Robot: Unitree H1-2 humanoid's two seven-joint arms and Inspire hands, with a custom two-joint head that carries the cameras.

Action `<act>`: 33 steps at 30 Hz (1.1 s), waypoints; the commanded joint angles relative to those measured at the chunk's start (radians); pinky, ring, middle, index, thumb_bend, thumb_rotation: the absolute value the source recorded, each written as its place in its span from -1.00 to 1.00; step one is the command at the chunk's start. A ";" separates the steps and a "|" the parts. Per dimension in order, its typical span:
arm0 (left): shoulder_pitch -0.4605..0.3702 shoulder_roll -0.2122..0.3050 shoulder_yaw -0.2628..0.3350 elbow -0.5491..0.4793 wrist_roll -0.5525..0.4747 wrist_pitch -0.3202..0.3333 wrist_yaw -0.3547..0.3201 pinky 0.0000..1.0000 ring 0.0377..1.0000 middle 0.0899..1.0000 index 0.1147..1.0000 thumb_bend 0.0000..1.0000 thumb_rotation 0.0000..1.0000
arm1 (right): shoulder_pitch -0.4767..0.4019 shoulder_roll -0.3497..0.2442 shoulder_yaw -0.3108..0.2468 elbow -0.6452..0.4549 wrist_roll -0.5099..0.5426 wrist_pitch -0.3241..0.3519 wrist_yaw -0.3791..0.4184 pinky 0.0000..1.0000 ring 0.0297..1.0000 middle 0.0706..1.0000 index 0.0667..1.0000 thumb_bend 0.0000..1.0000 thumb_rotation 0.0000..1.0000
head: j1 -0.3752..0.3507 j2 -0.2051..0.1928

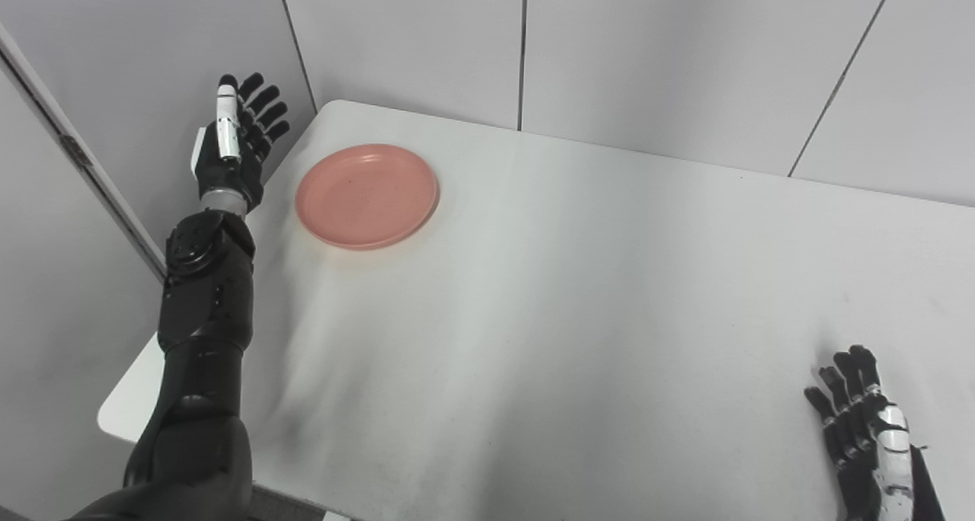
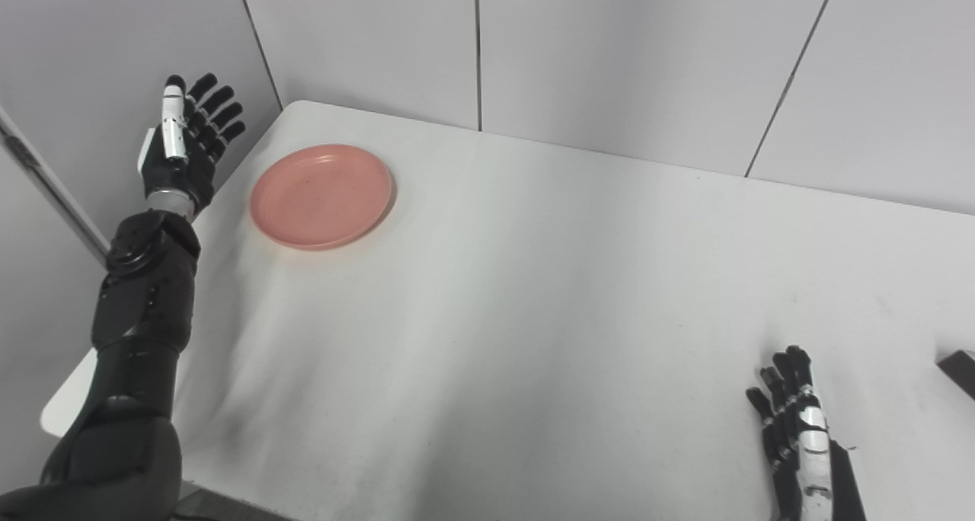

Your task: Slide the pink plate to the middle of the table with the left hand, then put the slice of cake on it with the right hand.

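Observation:
The pink plate (image 1: 366, 195) lies empty near the far left corner of the white table (image 1: 579, 292). My left hand (image 1: 236, 144) is raised just beyond the table's left edge, a little left of the plate and not touching it, open with fingers stretched upward. Low at the near right, my right hand (image 1: 864, 429) hovers over the table, open and holding nothing. No slice of cake shows in either view; only a dark object (image 2: 960, 370) pokes in at the right edge of the right eye view, and I cannot tell what it is.
Grey wall panels (image 1: 609, 49) close off the table's far side and left corner. A slanted rail (image 1: 76, 159) runs along the left wall behind my left arm. The table's near left corner (image 1: 114, 414) is rounded.

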 commanded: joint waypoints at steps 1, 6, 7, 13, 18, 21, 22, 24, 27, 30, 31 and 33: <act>-0.028 0.035 0.001 0.005 -0.007 -0.055 -0.006 0.73 0.71 0.67 0.62 -0.16 1.00 | 0.015 -0.014 -0.015 -0.018 0.002 0.031 -0.005 1.00 0.98 1.00 1.00 0.05 1.00 | -0.001 0.001; -0.034 0.037 0.003 0.054 -0.010 -0.079 -0.002 0.71 0.70 0.67 0.60 -0.18 1.00 | 0.018 -0.012 -0.013 -0.026 -0.002 0.035 -0.009 1.00 0.98 1.00 1.00 0.06 1.00 | 0.000 0.004; -0.035 0.039 0.004 0.061 -0.012 -0.079 -0.003 0.71 0.71 0.67 0.60 -0.18 1.00 | 0.019 -0.011 -0.013 -0.027 -0.001 0.034 -0.008 1.00 0.98 1.00 1.00 0.05 1.00 | 0.000 0.004; -0.037 0.053 0.004 0.109 -0.003 -0.086 0.008 0.69 0.71 0.67 0.61 -0.18 1.00 | 0.022 -0.014 -0.011 -0.030 -0.010 0.026 -0.008 1.00 0.98 1.00 1.00 0.03 1.00 | 0.000 0.006; -0.037 0.054 0.012 0.145 -0.015 -0.106 0.001 0.68 0.72 0.68 0.62 -0.20 1.00 | 0.020 -0.014 -0.013 -0.032 -0.014 0.032 -0.012 1.00 0.97 1.00 1.00 0.06 1.00 | 0.000 0.007; -0.036 0.056 0.010 0.172 -0.020 -0.125 -0.005 0.69 0.72 0.68 0.62 -0.19 1.00 | 0.020 -0.013 -0.014 -0.029 -0.009 0.030 -0.010 1.00 0.97 1.00 1.00 0.08 1.00 | -0.002 0.007; -0.036 0.056 0.008 0.179 -0.021 -0.129 -0.008 0.69 0.72 0.68 0.63 -0.19 1.00 | 0.019 -0.013 -0.014 -0.028 -0.006 0.031 -0.008 1.00 0.97 1.00 1.00 0.08 1.00 | -0.002 0.008; -0.034 0.058 0.001 0.196 -0.017 -0.142 -0.013 0.70 0.73 0.69 0.64 -0.19 1.00 | 0.019 -0.012 -0.014 -0.027 -0.002 0.029 -0.006 1.00 0.98 1.00 1.00 0.07 1.00 | -0.002 0.009; -0.032 0.054 -0.003 0.210 -0.017 -0.147 -0.008 0.71 0.73 0.69 0.65 -0.17 1.00 | 0.020 -0.011 -0.012 -0.029 -0.005 0.027 -0.008 1.00 0.98 1.00 1.00 0.07 1.00 | -0.006 0.011; -0.025 0.042 -0.004 0.215 -0.025 -0.156 -0.011 0.74 0.74 0.70 0.66 -0.16 1.00 | 0.021 -0.008 -0.011 -0.033 -0.009 0.030 -0.011 1.00 0.98 1.00 1.00 0.06 1.00 | -0.008 0.013; -0.023 0.038 -0.003 0.215 -0.026 -0.157 -0.010 0.74 0.74 0.70 0.65 -0.16 1.00 | 0.022 -0.007 -0.011 -0.035 -0.010 0.032 -0.013 1.00 0.98 1.00 1.00 0.06 1.00 | -0.008 0.014; -0.019 0.030 -0.004 0.217 -0.028 -0.157 -0.010 0.74 0.72 0.67 0.64 -0.16 1.00 | 0.023 -0.007 -0.010 -0.038 -0.016 0.032 -0.015 1.00 0.98 1.00 1.00 0.05 1.00 | -0.011 0.016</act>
